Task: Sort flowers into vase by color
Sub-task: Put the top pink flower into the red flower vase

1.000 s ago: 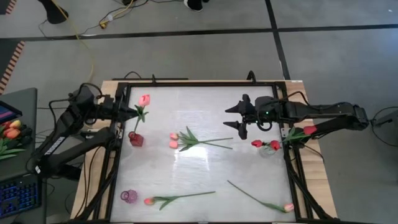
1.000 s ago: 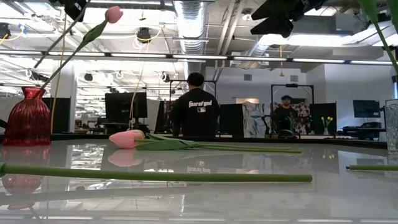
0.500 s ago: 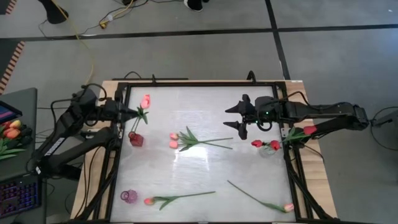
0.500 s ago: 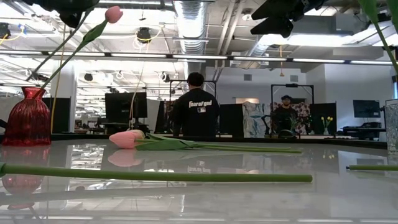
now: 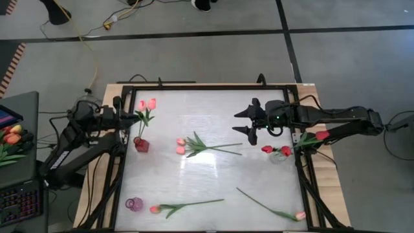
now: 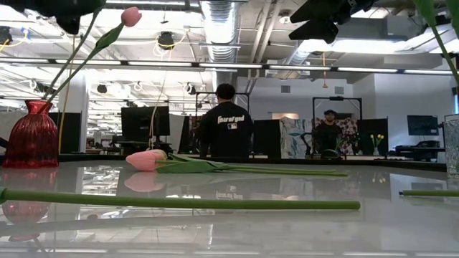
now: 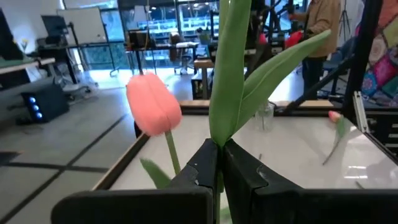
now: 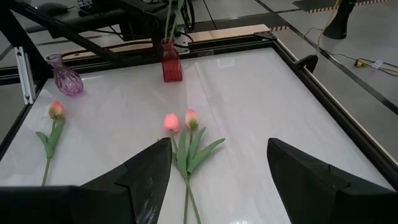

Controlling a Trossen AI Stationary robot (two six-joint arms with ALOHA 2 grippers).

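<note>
My left gripper (image 5: 134,116) hangs above the red vase (image 5: 140,145) near the table's left edge, shut on a pink tulip's greenery (image 7: 227,93). Two pink buds (image 5: 146,104) show side by side over the vase. In the low view one pink bud (image 6: 130,16) stands on a slanting stem that runs down into the red vase (image 6: 32,136). My right gripper (image 5: 241,122) hovers open over the table's right half, away from any flower. Two pink tulips (image 5: 194,145) lie mid-table. Red tulips (image 5: 277,151) stand in a clear vase at the right. My left gripper pinches the tulip between its two fingers (image 7: 202,165) at the base of its broad leaves (image 7: 219,140), with the leaves rising past the fingertips. The fingers come level from the table's left side. The flower is held upright over the vase; its lower stem runs down into the vase's mouth.
A small purple vase (image 5: 134,204) stands at the near left. One pink tulip (image 5: 174,207) lies beside it and another (image 5: 272,208) lies near the right corner. A black frame (image 5: 213,86) rims the table. Orange tulips (image 5: 10,136) sit off the table at the left. People stand in the room behind.
My left gripper has drawn back a little toward the table's left edge, still shut on the tulip. In the high view a second pink bud now shows beside the first. The bud on the stem in the red vase has stayed put.
</note>
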